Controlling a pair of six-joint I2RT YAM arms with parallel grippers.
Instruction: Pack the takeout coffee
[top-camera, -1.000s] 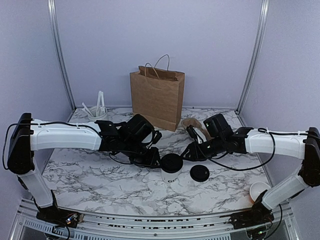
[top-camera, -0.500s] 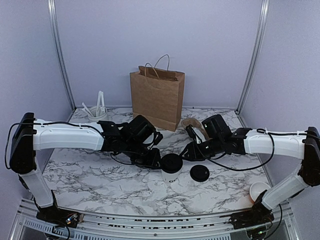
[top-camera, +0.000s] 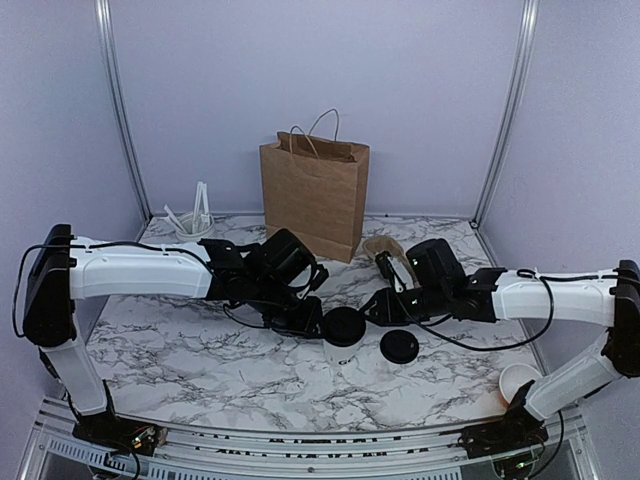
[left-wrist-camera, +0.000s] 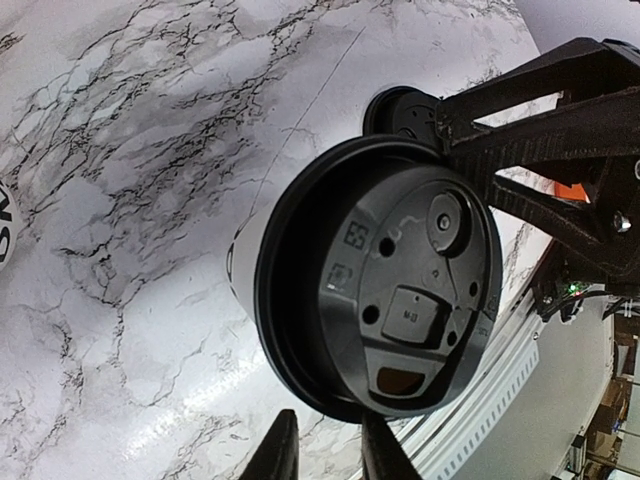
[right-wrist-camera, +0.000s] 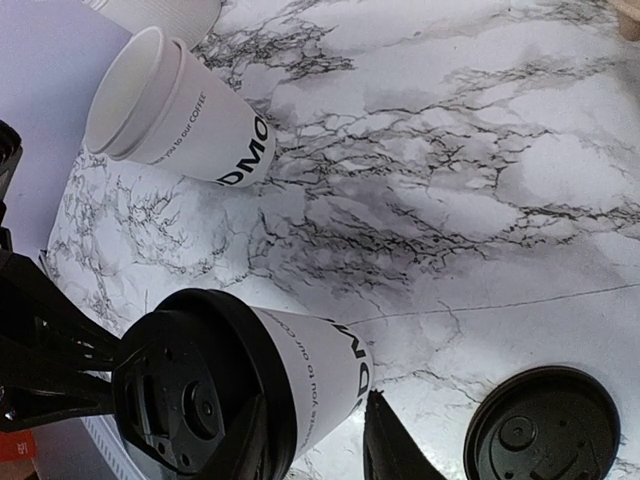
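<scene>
The takeout coffee (top-camera: 344, 333) stands at lower centre of the top view, on the glossy, grey-veined marble-pattern bench (top-camera: 180, 350) between the two tools. It is a smooth, tapered white paper cup with black lettering and a round black moulded plastic lid. The left tool (left-wrist-camera: 323, 455) is cut off by the bottom edge of its wrist view. Its finger ends stand a narrow gap apart with only bench between them, gripping nothing. The right tool (right-wrist-camera: 320, 450) has its fingers apart. One overlaps the cup's lid and wall and the other sits just beside its base, so whether they grip cannot be determined. A loose black lid (right-wrist-camera: 545, 425) lies flat at lower right. A lidless white cup (right-wrist-camera: 175, 110) stands upright at upper left. A creased brown paper bag (top-camera: 314, 195) stands upright at the rear.
</scene>
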